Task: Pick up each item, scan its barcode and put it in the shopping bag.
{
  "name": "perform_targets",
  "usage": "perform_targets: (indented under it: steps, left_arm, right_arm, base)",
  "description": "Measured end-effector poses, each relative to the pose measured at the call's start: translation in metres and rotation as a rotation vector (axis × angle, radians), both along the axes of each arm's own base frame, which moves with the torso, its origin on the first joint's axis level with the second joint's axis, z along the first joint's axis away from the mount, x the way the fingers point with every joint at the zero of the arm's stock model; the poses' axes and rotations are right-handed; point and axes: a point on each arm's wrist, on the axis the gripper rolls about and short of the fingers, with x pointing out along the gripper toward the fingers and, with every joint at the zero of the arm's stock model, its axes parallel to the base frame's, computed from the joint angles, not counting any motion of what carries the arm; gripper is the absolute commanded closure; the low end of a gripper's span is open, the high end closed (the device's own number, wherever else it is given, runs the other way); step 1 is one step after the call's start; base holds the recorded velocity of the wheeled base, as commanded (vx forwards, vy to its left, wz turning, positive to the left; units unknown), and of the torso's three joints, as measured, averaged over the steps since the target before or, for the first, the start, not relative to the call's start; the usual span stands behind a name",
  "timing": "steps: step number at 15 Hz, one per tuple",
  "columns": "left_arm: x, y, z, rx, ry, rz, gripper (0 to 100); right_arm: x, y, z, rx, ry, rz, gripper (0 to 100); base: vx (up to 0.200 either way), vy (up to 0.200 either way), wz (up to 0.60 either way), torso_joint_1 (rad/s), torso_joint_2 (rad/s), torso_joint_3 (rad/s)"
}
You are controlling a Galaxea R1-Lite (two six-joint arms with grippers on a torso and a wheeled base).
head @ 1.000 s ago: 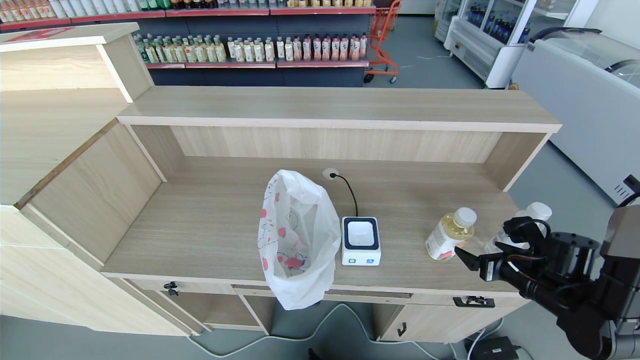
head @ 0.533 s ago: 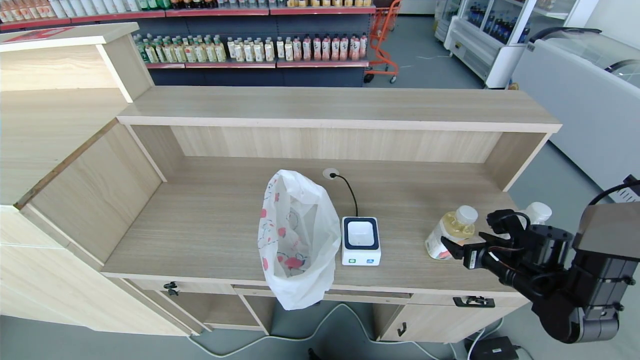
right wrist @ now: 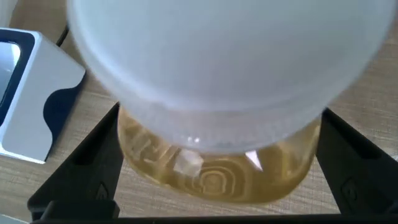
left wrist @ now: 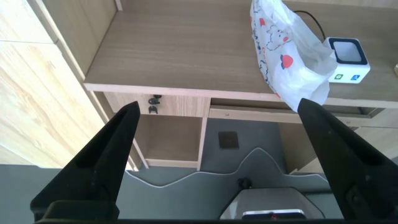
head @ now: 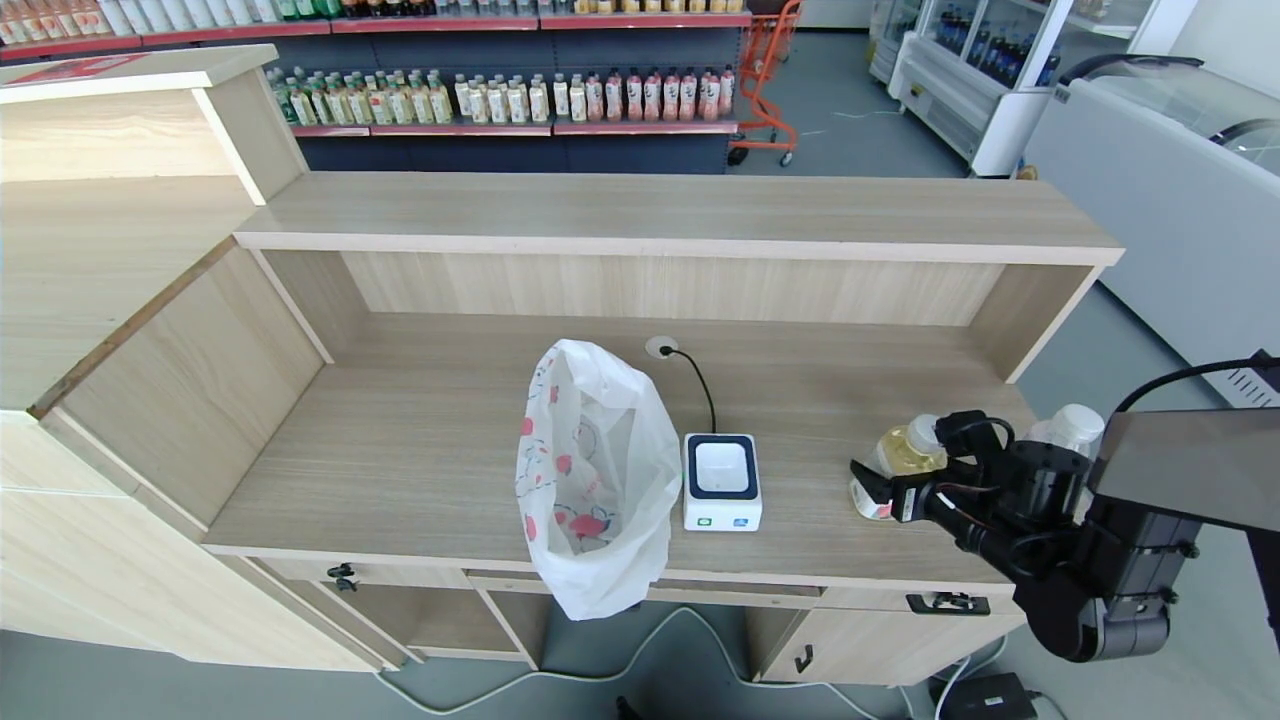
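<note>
Near the right front corner of the bench (head: 800, 385) the yellow bottle (head: 897, 452) stands upright, its long axis vertical, between the right fingers (right wrist: 81, 177); these are apart, one on each side, seemingly not yet clamped; the left fingers (left wrist: 93, 168) are spread, well off by the front left corner.

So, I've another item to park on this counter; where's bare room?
Bare counter left of the shopping bag, and between scanner and yellow bottle. Crowded at the right end: right gripper around that bottle, a second bottle beside.
</note>
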Motion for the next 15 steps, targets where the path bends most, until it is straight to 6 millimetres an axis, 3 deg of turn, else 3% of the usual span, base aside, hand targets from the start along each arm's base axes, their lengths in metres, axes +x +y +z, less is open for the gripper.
perform_targets:
  steps: [3,4,15]
  left_arm:
    - [0.000,0.000,0.000,0.000,0.000,0.000,0]
    - [0.000,0.000,0.000,0.000,0.000,0.000,0]
    - [0.000,0.000,0.000,0.000,0.000,0.000,0]
  right_arm:
    - [0.012,0.002,-0.005,-0.006,-0.021,0.004,0]
    - [0.014,0.003,-0.009,-0.010,-0.019,0.006,100]
    - [0.027,-0.014,-0.016,-0.148,-0.068,0.000,100]
  base:
    - [0.000,0.000,0.00,0.000,0.00,0.000]
    - [0.000,0.000,0.00,0.000,0.00,0.000]
    - [0.000,0.000,0.00,0.000,0.00,0.000]
